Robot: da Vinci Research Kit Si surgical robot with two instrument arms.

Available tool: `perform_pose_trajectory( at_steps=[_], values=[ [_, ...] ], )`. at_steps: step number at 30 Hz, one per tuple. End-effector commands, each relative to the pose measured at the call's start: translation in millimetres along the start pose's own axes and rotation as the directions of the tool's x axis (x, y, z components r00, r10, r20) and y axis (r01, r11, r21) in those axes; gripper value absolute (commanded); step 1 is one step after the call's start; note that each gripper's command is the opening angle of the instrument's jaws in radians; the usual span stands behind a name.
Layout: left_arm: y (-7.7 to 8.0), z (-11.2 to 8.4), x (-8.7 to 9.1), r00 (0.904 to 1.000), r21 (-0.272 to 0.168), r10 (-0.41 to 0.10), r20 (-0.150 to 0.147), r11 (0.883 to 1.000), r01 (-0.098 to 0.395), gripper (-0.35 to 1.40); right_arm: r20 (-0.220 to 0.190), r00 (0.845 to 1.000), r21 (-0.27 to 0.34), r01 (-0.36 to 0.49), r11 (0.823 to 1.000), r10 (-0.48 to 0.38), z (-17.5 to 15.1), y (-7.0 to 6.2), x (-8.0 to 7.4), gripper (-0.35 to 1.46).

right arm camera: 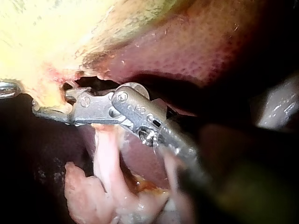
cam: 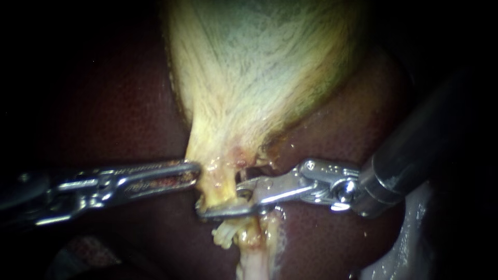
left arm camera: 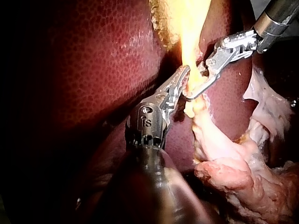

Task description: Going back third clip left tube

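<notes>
Just below the gallbladder (cam: 249,67), where the pale yellow sac narrows to a neck, our two instruments meet from opposite sides over the dark red liver (cam: 119,114). Our left instrument (cam: 196,168) lies almost level, its jaws drawn together, and as far as we can see the tips nip the edge of the gallbladder's neck. Our right instrument (cam: 225,199) reaches in from the other side with its jaws parted. The longer-looking jaw lies across the front of the tube (cam: 217,189) just under the neck, and the other jaw sits higher, beside a small dark opening in the tissue. The tube stands in the gap between them, and we do not see both jaws pressing on it. We cannot pick out a clip from the bright metal of the jaws, nor say whether this is the left tube. Beneath the crossing jaw the pale ends of clips already on the tube stick out, and just beside them a thin pale strand (cam: 254,262) runs down out of the endoscope view. From the left wrist we see lumpy pink tissue (left arm camera: 233,172) lying on the liver beyond the tube, apart from both instruments.
</notes>
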Motion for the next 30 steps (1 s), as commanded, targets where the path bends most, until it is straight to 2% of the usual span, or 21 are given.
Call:
perform_pose_trajectory(
  at_steps=[1, 3, 4, 5, 8, 11, 19, 22, 28, 30],
  values=[
    [0.0, 0.0, 0.0, 1.0000, 0.000, 0.000, 0.000, 1.000, 0.000, -0.35, 0.000, 1.000, 0.000, -0.001, 1.000, 0.001, 0.1, 0.0, 0.0, -0.35],
    [0.0, 0.0, 0.0, 1.0000, 0.000, 0.000, 0.000, 1.000, 0.000, -0.35, 0.000, 1.000, 0.000, 0.000, 1.000, 0.000, 0.1, -0.1, 0.0, -0.35],
    [0.0, 0.0, 0.0, 1.0000, 0.000, 0.000, 0.000, 1.000, 0.000, -0.35, 0.000, 1.000, 0.000, -0.001, 1.000, 0.001, 0.2, -0.1, 0.1, -0.28],
    [0.0, 0.0, 0.0, 1.0000, 0.000, 0.000, 0.000, 1.000, 0.000, -0.35, -0.001, 1.000, -0.001, -0.001, 1.000, 0.001, 0.4, -0.1, 0.1, -0.11],
    [0.0, 0.0, 0.0, 1.0000, 0.000, 0.000, 0.000, 1.000, 0.000, -0.35, 0.000, 1.000, -0.003, 0.029, 1.000, -0.029, 1.0, -0.1, 0.2, 0.20],
    [0.0, 0.0, 0.0, 1.0000, 0.000, 0.000, 0.000, 1.000, 0.000, -0.35, 0.001, 0.997, -0.005, 0.083, 0.997, -0.083, 1.5, -0.1, 0.2, 0.37],
    [-0.1, -0.1, 0.0, 1.0000, 0.000, 0.000, 0.000, 1.000, 0.000, -0.35, 0.003, 0.981, -0.008, 0.194, 0.981, -0.194, 1.8, 0.4, 0.2, 0.51],
    [-0.1, -0.2, 0.1, 1.0000, 0.003, 0.000, -0.001, 1.000, 0.000, -0.35, 0.004, 0.980, -0.009, 0.201, 0.980, -0.201, 1.8, 0.7, 0.0, 0.52],
    [-0.1, -0.3, 0.1, 1.0000, 0.003, 0.001, -0.001, 1.000, -0.001, -0.35, 0.011, 0.977, -0.007, 0.214, 0.977, -0.214, 2.2, 0.6, -2.2, 0.52],
    [-0.1, -0.3, 0.1, 1.0000, 0.003, 0.001, -0.001, 1.000, -0.001, -0.35, 0.013, 0.980, -0.006, 0.196, 0.981, -0.196, 2.2, 0.4, -3.2, 0.52]
  ],
)
